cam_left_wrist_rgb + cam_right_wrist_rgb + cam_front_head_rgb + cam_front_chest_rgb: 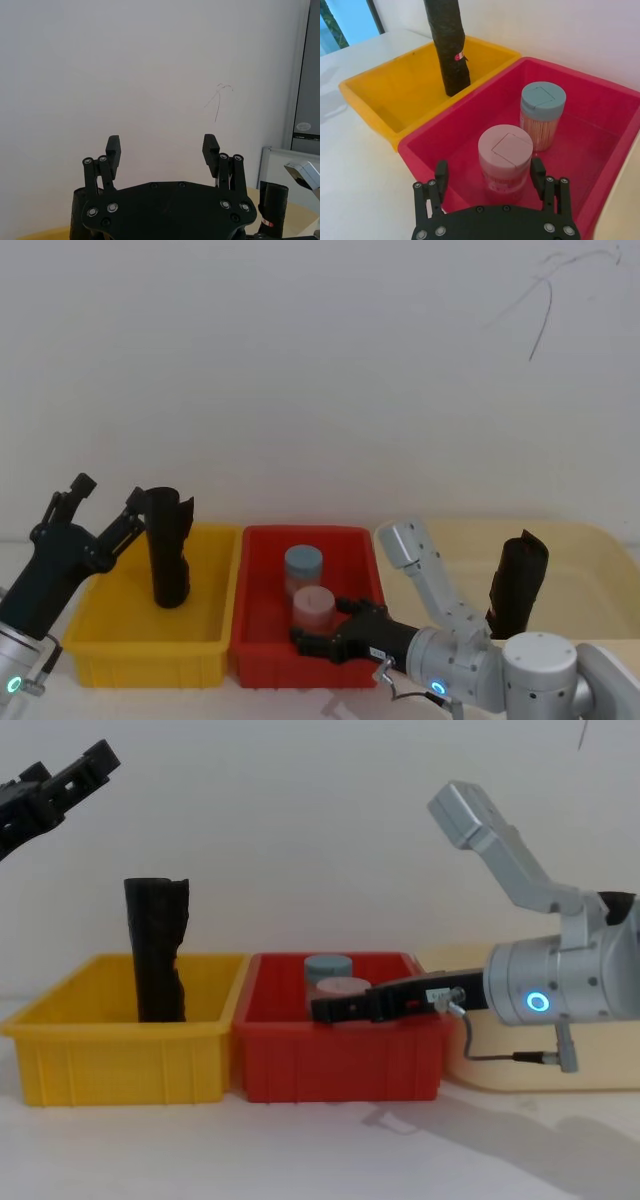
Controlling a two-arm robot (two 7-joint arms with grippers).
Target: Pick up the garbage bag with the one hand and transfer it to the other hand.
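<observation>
The garbage bag (168, 545), a tall black crinkly roll with a small red mark (459, 56), stands upright in the yellow bin (100, 625) and rises well above its rim (155, 955). My left gripper (110, 492), plain black, hangs open in the air just left of the roll's top, apart from it. Nothing lies between its fingertips (162, 145). My right gripper (490, 172), black with a white sticker, is at about rim height over the front of the red bin (262, 540) and is open. A pink-lidded jar (505, 155) stands just ahead of its fingers.
A blue-lidded jar (303, 565) stands behind the pink one in the red bin. A second black roll (518, 585) stands in the beige tray (590, 550) at the right, behind my right arm. A white wall rises behind the bins.
</observation>
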